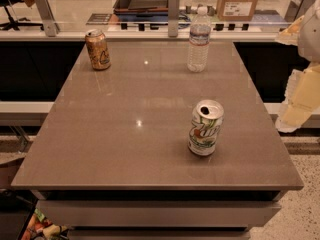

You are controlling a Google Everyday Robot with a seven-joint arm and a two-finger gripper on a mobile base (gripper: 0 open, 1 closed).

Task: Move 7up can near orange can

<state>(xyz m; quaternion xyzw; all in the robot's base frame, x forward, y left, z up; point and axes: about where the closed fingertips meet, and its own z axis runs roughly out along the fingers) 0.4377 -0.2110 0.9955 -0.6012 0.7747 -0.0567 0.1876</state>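
Observation:
The 7up can [205, 128] stands upright on the grey table [125, 134], right of centre and towards the front; it is white with a green logo and an opened silver top. The orange can [98, 49] stands upright at the table's far left corner. My gripper [296, 106] is at the right edge of the view, off the table's right side. It is to the right of the 7up can, apart from it, and holds nothing that I can see.
A clear plastic water bottle [199, 40] stands at the far edge of the table, right of centre. Behind the table runs a counter with a glass partition [110, 9] and a cardboard box [239, 1]. The floor lies to the right.

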